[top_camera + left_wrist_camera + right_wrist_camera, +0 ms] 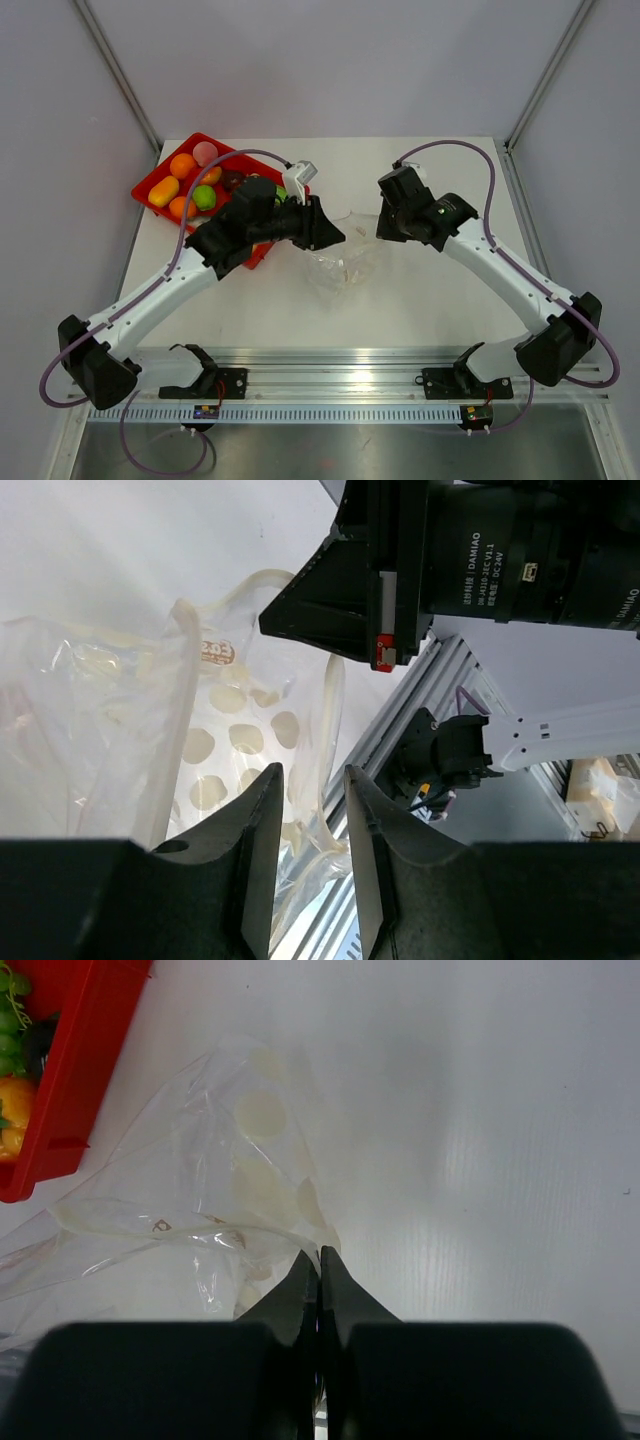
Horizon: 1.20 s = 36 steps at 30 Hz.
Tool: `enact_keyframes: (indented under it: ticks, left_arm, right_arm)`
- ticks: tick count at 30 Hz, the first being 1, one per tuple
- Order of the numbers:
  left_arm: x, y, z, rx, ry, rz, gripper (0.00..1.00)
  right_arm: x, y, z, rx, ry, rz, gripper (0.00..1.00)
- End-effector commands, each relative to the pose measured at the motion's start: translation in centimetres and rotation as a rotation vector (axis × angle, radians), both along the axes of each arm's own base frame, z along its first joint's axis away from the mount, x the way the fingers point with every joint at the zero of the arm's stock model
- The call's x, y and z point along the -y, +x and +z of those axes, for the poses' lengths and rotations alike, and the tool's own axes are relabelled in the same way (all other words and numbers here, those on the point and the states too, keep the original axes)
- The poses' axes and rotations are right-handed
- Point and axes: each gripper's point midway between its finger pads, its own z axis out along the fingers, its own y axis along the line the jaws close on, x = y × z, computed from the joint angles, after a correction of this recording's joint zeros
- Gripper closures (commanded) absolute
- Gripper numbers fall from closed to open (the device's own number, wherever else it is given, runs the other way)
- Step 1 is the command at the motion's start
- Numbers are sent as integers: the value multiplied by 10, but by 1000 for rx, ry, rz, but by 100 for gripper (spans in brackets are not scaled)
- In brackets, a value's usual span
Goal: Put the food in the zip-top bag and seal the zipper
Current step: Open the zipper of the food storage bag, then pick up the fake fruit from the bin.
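The clear zip-top bag hangs crumpled and empty over the white table between my two grippers. Its zipper strip curves along the open mouth. My right gripper is shut on the bag's edge; it stands at the bag's right side in the top view. My left gripper is open, with the bag's rim running between its fingers, at the bag's left side. The food sits in the red tray: orange, pink, green and yellow pieces.
The red tray's corner lies close to the left of the bag. The right arm's wrist hangs just above the bag. An aluminium rail runs along the table's near edge.
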Motion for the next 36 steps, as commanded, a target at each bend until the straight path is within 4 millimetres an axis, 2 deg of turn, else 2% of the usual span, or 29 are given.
enact_keyframes:
  ticks: [1,3,4,7,8,11,13,15,16,18,20,23,24,25,26,27,28,29,30,31,32,33,35,36]
  left_arm:
    - [3,-8,28,25,-103,-28,67]
    - [12,-15,39,38,-172,-92,66]
    - [16,-25,44,12,-207,-149,64]
    - [27,-32,53,2,-260,-219,53]
    - [30,-32,52,-5,-261,-228,42]
    - [37,-40,60,-1,-277,-272,36]
    - [38,-44,73,27,-305,-298,40]
    - [34,-40,82,74,-309,-262,51]
    - [30,-37,75,60,-277,-234,53]
    - [23,-30,76,79,-246,-183,56]
    - [11,-14,63,66,-194,-103,56]
    - [-14,11,45,22,-148,33,52]
    - [-32,32,39,10,-128,129,50]
    - [-44,40,24,-39,-80,179,49]
    - [-56,51,23,-46,-55,236,47]
    - [-85,68,5,-74,35,354,46]
    - [-99,80,-6,-86,97,419,44]
    - [-114,89,-14,-96,155,488,43]
    - [-143,108,-13,-71,223,609,43]
    - [-159,108,-28,-123,293,658,42]
    - [-171,116,-44,-168,349,700,40]
    - [-191,121,-51,-206,380,760,39]
    - [-215,133,-72,-258,430,840,37]
    - [-233,140,-80,-276,456,904,30]
  right_arm:
    - [11,2,13,53,-15,-41,100]
    - [8,3,14,56,-2,-44,100]
    - [7,4,14,56,1,-44,100]
    - [4,9,15,54,3,-51,100]
    - [2,11,15,55,5,-51,100]
    - [-1,15,13,57,4,-55,100]
    - [0,16,11,54,-4,-60,100]
    - [3,17,11,57,-15,-71,100]
    - [4,17,11,59,-17,-72,100]
    - [6,17,12,64,-25,-79,100]
    - [9,17,12,67,-35,-83,100]
    - [10,17,12,68,-40,-85,100]
    - [10,16,11,67,-44,-85,100]
    - [10,16,13,70,-40,-86,100]
    - [11,16,14,73,-39,-85,100]
    - [11,16,15,75,-37,-85,100]
    - [11,16,17,80,-36,-85,100]
    - [11,15,17,79,-38,-84,100]
    - [12,15,18,81,-37,-83,100]
    - [12,15,21,88,-34,-83,100]
    - [13,15,21,88,-35,-84,100]
    - [12,15,23,90,-30,-83,100]
    - [13,15,25,96,-29,-80,100]
    - [12,14,25,96,-28,-76,100]
